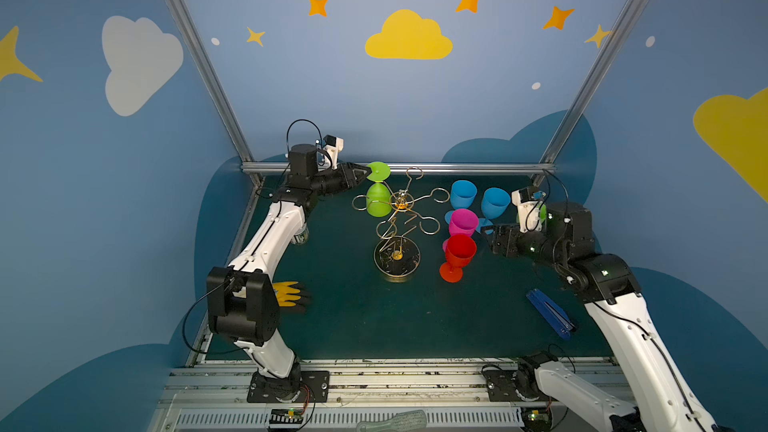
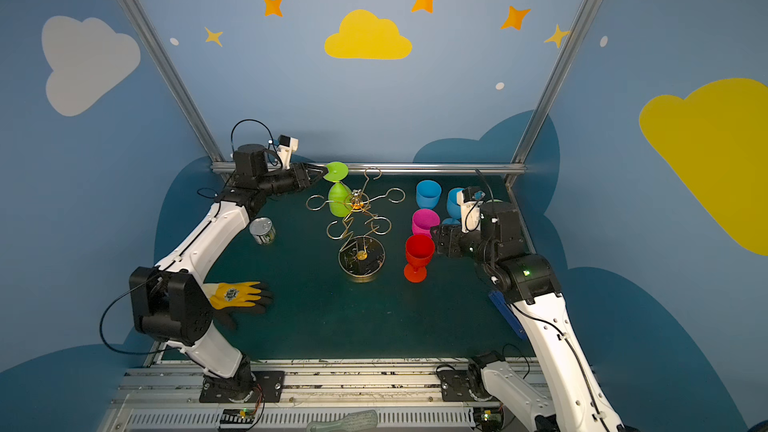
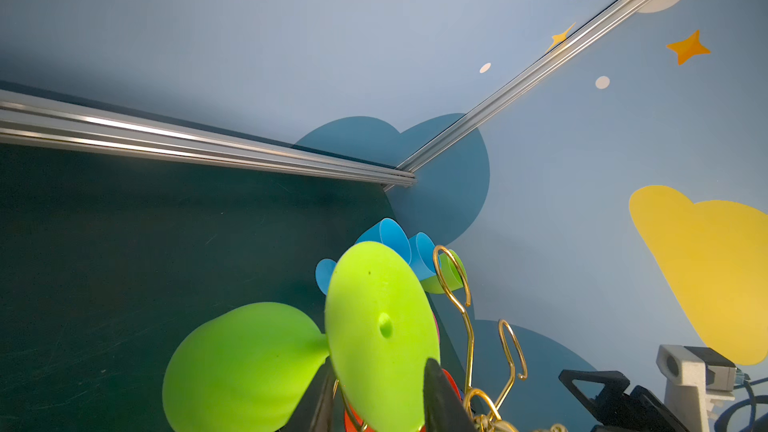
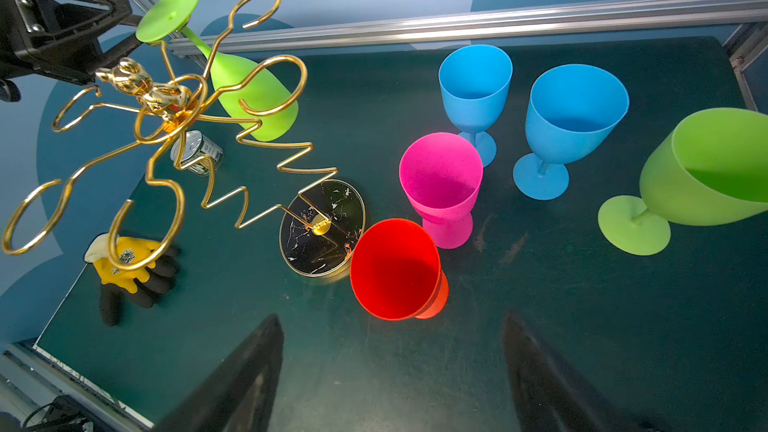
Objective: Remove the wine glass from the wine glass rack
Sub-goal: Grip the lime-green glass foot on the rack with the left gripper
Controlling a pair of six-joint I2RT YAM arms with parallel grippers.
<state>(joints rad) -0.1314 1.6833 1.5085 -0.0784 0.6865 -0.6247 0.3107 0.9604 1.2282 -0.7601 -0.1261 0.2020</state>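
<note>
From my station, the dark green table [image 1: 374, 326] fills the cell floor. My left arm reaches to the far side. The left gripper [image 1: 365, 174] has its jaws set on either side of the foot of the green wine glass [image 1: 377, 201], but I cannot tell whether they are pressing on it yet. My right arm sits at the right. The right gripper [image 4: 392, 326] is spread wide with nothing between its fingers, just beside the standing glasses.

The wine glass rack [image 1: 397, 259] stands mid-table. The green wine glass hangs upside down from a looped arm on its far left side, foot above the wire and bowl below.

Right of the rack, five glasses stand upright: two blue wine glasses [image 4: 473, 76] [image 4: 575, 105], a pink one [image 4: 440, 176], a red one [image 4: 395, 268] nearest the rack's base, and a second green one [image 4: 706, 172].

A yellow-and-black work glove [image 2: 235, 295] lies at the near left, a flat blue tool [image 1: 548, 313] at the near right and a small tin can [image 2: 262, 230] by my left forearm.
</note>
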